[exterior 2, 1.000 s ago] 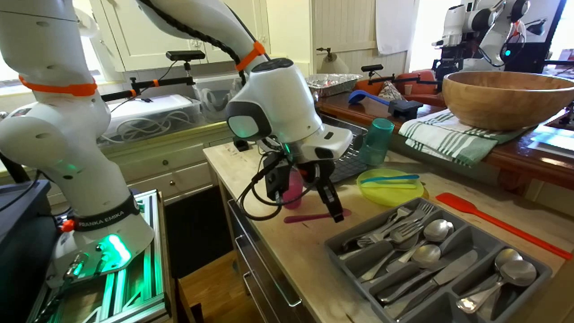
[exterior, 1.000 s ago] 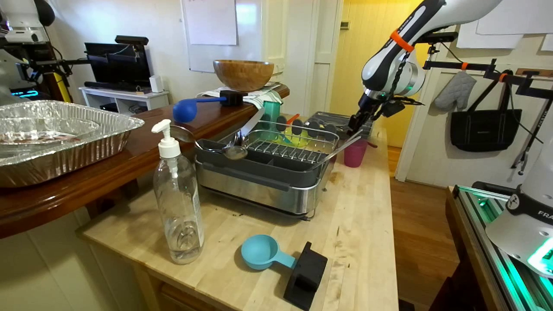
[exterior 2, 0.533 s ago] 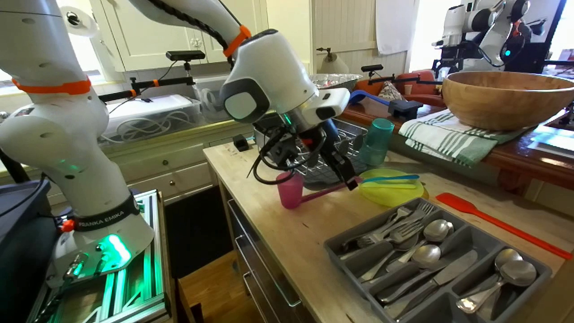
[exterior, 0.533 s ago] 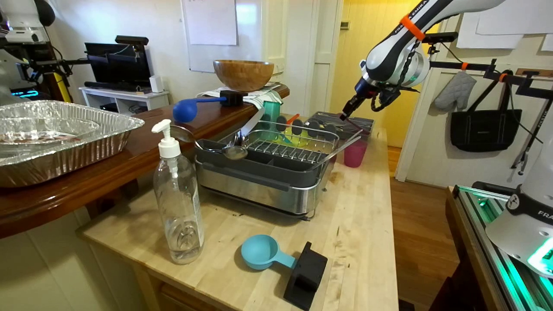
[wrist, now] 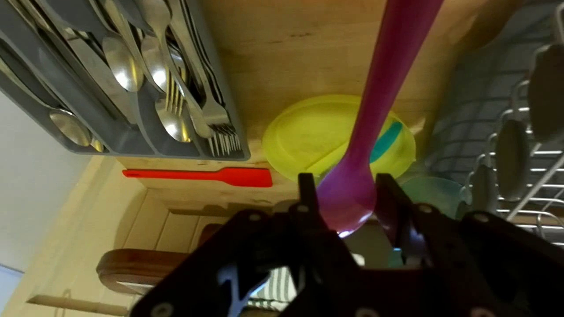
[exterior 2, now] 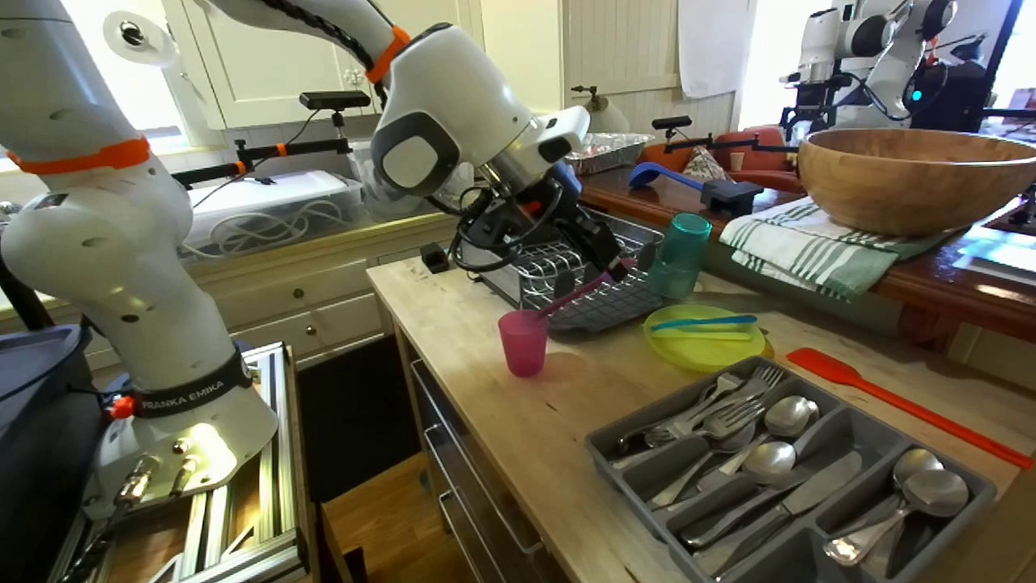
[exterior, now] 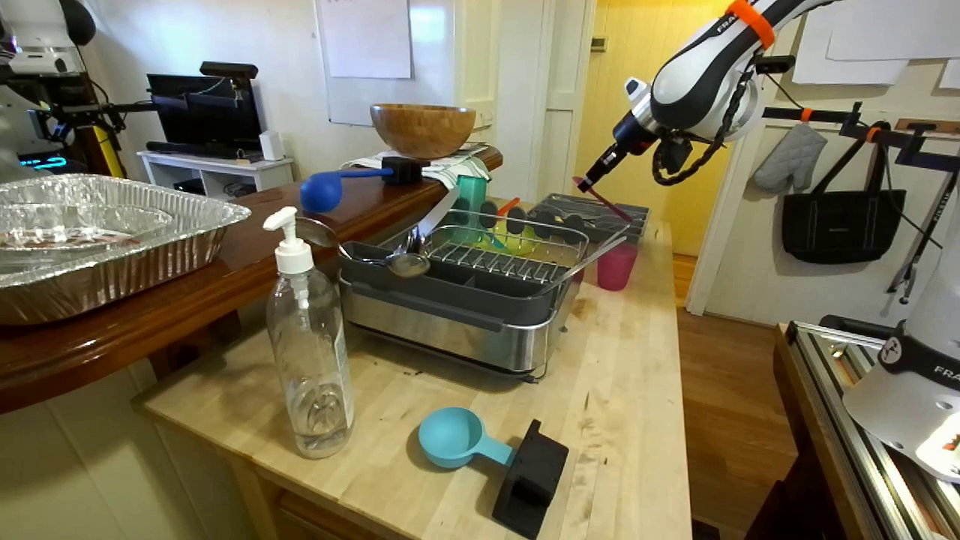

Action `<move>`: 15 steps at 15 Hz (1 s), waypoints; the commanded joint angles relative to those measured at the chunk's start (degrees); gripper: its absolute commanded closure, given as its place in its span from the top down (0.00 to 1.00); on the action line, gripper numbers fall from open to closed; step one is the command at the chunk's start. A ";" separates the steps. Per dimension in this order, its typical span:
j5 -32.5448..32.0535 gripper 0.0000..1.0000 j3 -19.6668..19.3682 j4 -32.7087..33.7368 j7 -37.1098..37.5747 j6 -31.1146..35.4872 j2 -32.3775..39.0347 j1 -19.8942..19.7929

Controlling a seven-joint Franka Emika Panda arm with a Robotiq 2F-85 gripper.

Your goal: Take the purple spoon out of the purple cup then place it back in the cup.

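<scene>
Nearest, the black two-fingered gripper (wrist: 344,185) pinches the bowl of the slim purple plastic spoon (wrist: 373,116). Both have just risen; the handle slants toward the small pink-purple plastic cup (exterior 2: 524,344), seemingly clear of it: removal looks done, return pending. The upright cup stands between the edge of the pale wooden counter (exterior 2: 550,425) and the steel-walled dish rack (exterior: 442,326); the roomier side looks toward the grey cutlery tray (exterior 2: 633,492).

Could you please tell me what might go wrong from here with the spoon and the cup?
First, the gripper pinches the purple spoon by its rounded end, so the long handle could swivel or slip. Second, in both exterior views the handle's free end appears close to the rim of the purple cup, so a sideways move might knock the cup over.
</scene>
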 commanded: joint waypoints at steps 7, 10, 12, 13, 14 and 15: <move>1.08 0.13 1.37 -8.11 -0.70 5.74 -7.91 7.41; 1.15 0.13 -1.47 -9.33 -0.58 7.17 -8.78 11.45; 0.70 0.13 -4.32 -10.52 -0.68 7.88 -9.86 14.48; 1.44 0.13 -6.05 -8.96 -1.42 7.48 -8.79 16.24; 1.89 0.13 -7.79 -8.10 -1.91 7.25 -8.32 17.93; 1.87 0.13 -9.78 -8.06 -2.27 7.18 -8.68 19.77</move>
